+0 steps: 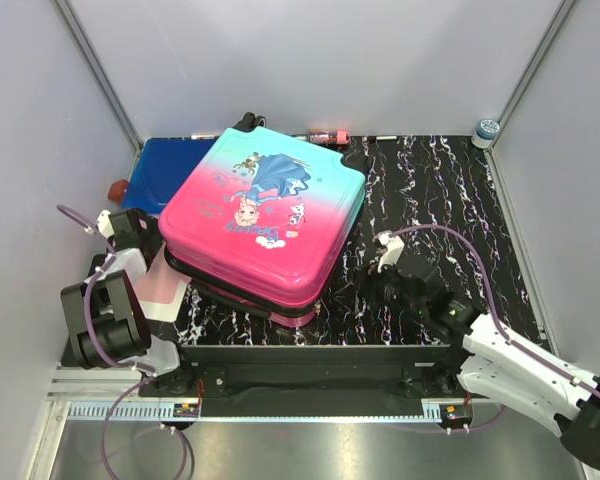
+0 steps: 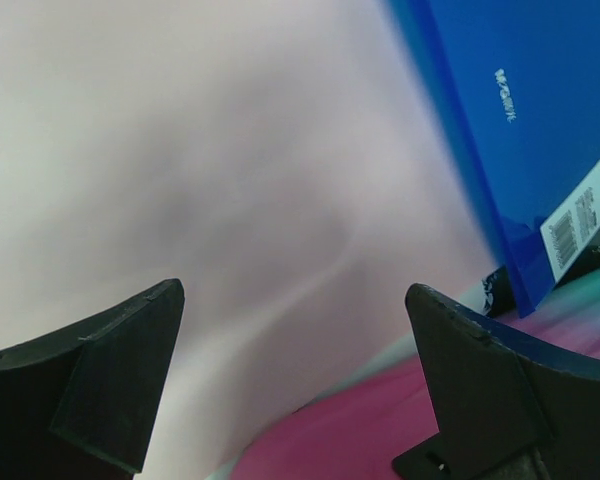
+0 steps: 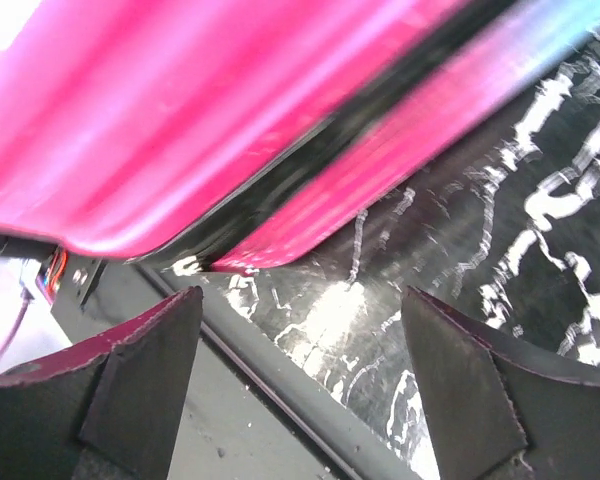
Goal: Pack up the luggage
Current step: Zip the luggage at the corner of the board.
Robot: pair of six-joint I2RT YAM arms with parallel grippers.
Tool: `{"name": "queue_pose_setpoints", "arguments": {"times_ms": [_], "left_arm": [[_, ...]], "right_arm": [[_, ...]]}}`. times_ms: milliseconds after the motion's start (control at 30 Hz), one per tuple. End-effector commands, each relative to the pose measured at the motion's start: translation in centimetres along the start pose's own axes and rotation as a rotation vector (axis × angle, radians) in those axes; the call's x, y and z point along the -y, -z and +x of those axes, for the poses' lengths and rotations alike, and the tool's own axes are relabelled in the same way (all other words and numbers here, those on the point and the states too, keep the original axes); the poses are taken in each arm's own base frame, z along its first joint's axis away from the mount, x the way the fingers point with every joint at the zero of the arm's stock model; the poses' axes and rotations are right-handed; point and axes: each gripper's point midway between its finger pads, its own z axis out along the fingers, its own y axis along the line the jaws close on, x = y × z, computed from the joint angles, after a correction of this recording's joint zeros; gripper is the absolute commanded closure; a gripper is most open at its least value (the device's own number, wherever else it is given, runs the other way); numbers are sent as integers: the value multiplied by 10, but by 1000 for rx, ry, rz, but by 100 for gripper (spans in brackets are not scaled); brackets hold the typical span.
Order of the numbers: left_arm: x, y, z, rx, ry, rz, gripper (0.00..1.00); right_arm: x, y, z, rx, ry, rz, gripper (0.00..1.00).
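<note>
Fingers spread and empty, the right end effector [image 3: 300, 370] faces the dark seam at the near corner of the luggage [image 1: 265, 225] — lying flat on the desk [image 1: 430, 180], shells slightly askew. The left end effector [image 1: 128, 232], equally wide, sits at the opposite edge; squaring the lid likely needs gentle pressure from both sides together.

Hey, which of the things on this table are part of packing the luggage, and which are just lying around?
Job in hand: luggage; left end effector and right end effector, both open.

Lying about: blue folder; small red object beside it; pinkish pen-like item behind the luggage; round container, far right corner.
</note>
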Motion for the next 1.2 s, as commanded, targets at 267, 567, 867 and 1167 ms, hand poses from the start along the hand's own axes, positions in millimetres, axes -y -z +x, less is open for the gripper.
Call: {"name": "queue_pose_setpoints", "arguments": {"times_ms": [267, 567, 867, 1167], "left_arm": [[60, -8, 4, -49, -79, 163, 1], [70, -9, 12, -64, -95, 179, 1], [68, -10, 15, -69, -101, 175, 1], [64, -8, 14, -58, -98, 165, 1]], "right_arm": [[-51, -24, 9, 62, 273, -335, 17], [-67, -34, 10, 82, 346, -404, 24], [-62, -49, 22, 60, 349, -372, 32], [-62, -54, 21, 62, 329, -345, 61]]}}
